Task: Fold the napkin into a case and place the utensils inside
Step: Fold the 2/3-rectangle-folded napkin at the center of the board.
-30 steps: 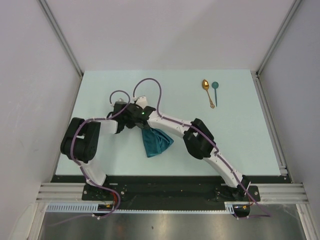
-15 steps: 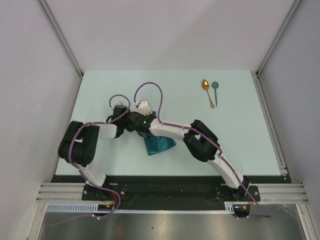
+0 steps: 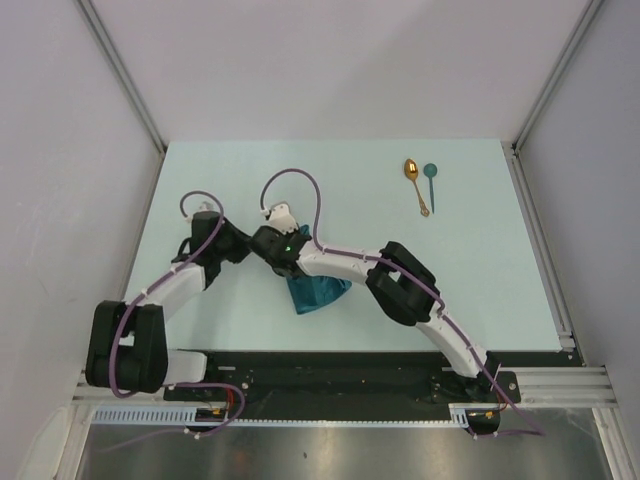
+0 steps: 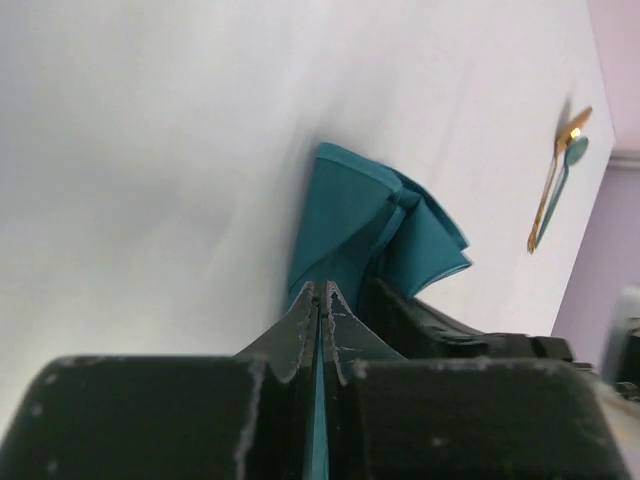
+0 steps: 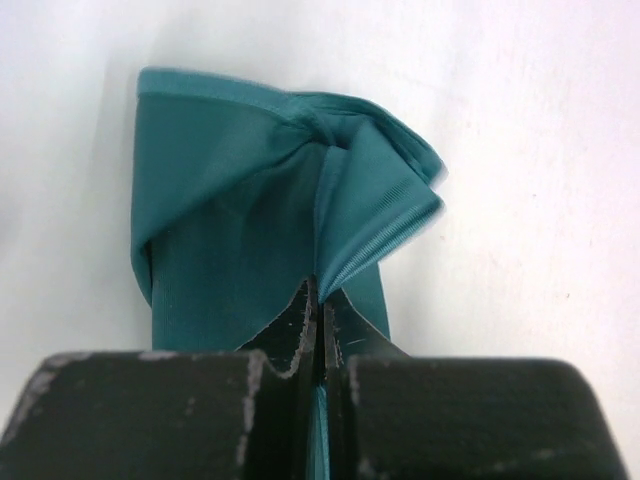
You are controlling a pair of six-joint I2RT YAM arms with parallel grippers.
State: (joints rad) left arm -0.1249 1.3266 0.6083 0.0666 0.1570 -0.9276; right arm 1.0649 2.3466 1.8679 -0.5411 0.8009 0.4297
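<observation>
Napkin (image 5: 230,210) is bunched, pinched tight in the closed right gripper (image 5: 318,300); uneven pulling could slip an edge and twist the fold.

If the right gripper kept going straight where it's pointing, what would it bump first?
The shiny teal cloth napkin it is pinching: the right gripper is shut on a fold, and the bunched cloth lies straight ahead. Beyond that is the pale table, but how close is hard to tell.
</observation>
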